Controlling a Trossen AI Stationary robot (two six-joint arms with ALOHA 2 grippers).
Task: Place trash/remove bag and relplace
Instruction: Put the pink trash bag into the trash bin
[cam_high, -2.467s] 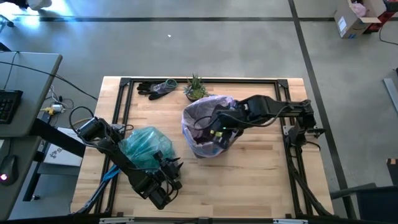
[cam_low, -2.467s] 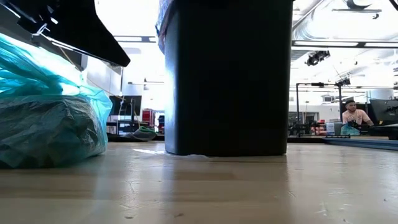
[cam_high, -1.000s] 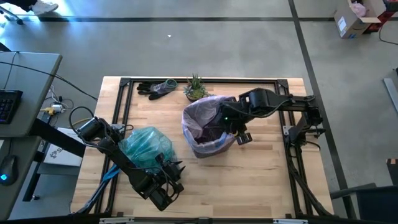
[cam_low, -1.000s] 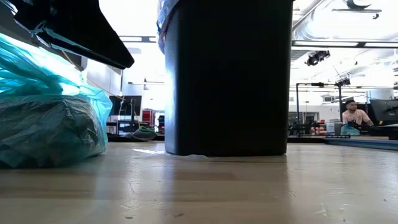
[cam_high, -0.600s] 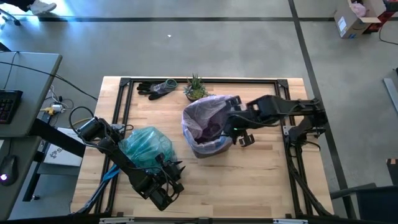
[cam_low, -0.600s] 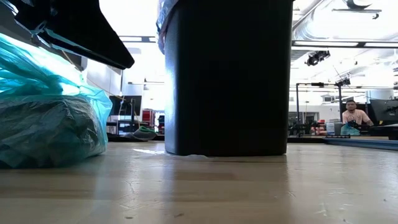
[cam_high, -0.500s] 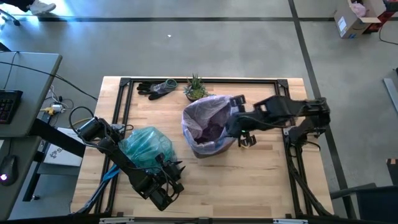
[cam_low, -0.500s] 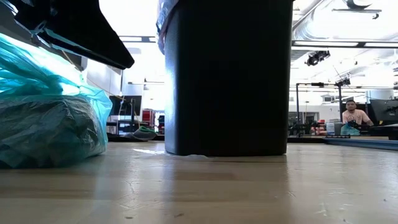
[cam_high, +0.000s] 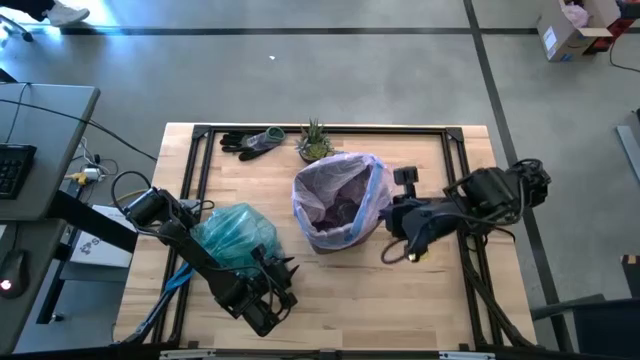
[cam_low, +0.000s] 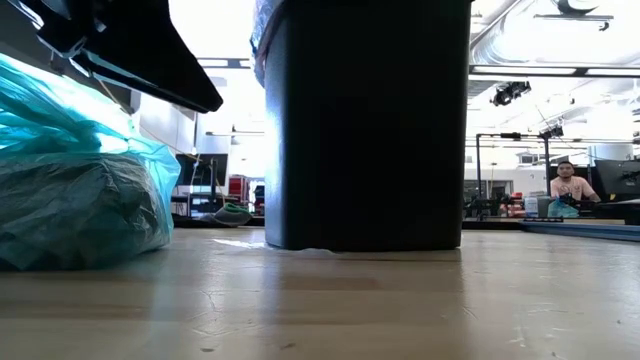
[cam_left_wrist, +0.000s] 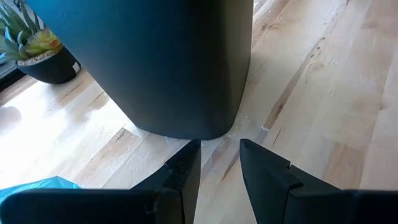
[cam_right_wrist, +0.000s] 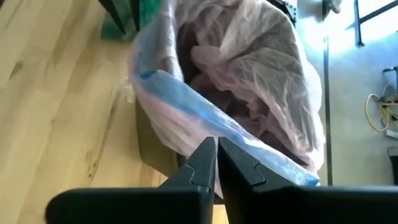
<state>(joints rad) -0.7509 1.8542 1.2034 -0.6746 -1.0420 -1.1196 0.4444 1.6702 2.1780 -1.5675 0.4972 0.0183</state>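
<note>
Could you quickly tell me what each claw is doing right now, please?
Left claw: open, holding nothing.
Right claw: shut, holding nothing, beside the pink-lined bin.

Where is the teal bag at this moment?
In the high view the teal bag lies on the table's left half, beside the left arm, left of the bin.

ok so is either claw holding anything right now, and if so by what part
Neither. The right claw is shut on nothing, beside the pink-lined bin. The left claw hangs part open over bare table.
</note>
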